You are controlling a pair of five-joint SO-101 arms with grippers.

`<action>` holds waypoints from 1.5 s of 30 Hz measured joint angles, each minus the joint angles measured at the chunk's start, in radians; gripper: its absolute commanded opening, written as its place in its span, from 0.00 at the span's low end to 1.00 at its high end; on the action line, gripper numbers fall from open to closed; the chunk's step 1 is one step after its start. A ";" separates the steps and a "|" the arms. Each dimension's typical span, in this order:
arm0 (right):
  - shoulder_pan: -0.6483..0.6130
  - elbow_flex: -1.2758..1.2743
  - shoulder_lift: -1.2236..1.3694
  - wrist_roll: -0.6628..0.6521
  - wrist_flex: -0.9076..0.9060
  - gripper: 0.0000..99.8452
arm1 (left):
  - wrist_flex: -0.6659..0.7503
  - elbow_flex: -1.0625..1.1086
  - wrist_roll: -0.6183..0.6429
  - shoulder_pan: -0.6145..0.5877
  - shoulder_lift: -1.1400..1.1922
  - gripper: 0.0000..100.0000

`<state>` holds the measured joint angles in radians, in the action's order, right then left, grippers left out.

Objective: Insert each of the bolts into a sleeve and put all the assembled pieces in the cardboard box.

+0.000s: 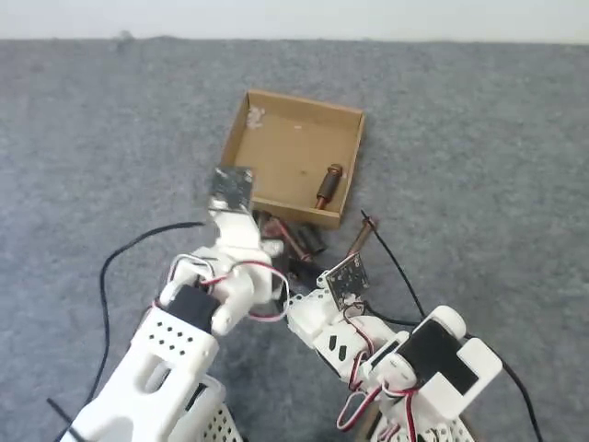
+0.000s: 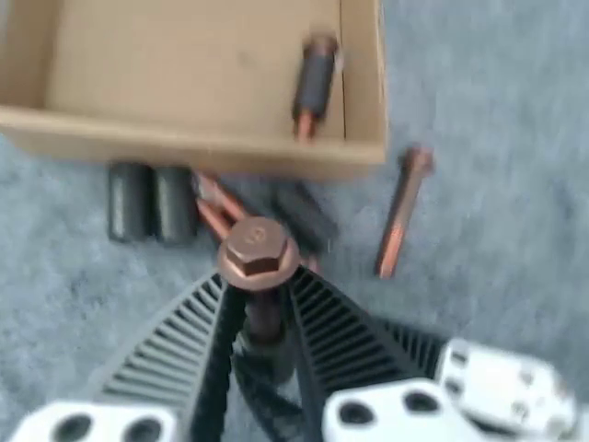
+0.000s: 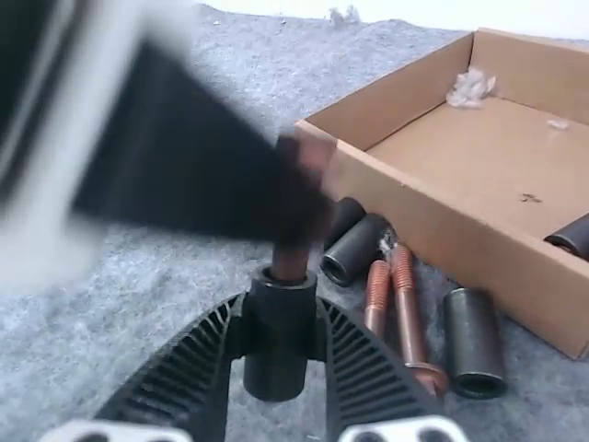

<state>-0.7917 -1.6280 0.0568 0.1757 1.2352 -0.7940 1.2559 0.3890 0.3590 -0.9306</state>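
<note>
Clamped in the left gripper is the held bolt. The ribbed black fingers close on its shank just under the copper hex head, and the shank points down.

Directly beneath it, the right gripper is closed around the held sleeve, a dark tube standing upright with its open end up. The lower end of the shank meets that open end; how deep it sits cannot be told. Both grippers are over the grey carpet, just in front of the near wall of the cardboard box.

The loose stock lies on the carpet along that near wall:
- Two loose sleeves lie side by side at the left end of the group.
- Two loose bolts come next, lying side by side and touching.
- A third sleeve lies just to the right of the bolts, on its side.

The cardboard box is open-topped and shallow. A tuft of white lint sits in its far left corner. One assembled piece, a bolt seated in a dark sleeve, lies on the box floor against the right wall, near the front corner.

Outside the box, off its near right corner, a single bolt lies on the carpet, apart from the rest of the stock.
</note>
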 measured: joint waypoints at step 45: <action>0.006 -0.005 0.002 0.000 -0.002 0.01 | -0.089 -0.089 -0.003 -0.118 -0.017 0.27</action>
<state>-0.7856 -1.6326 0.0583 0.1757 1.2336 -0.8830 1.1669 0.3859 0.2409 -0.9475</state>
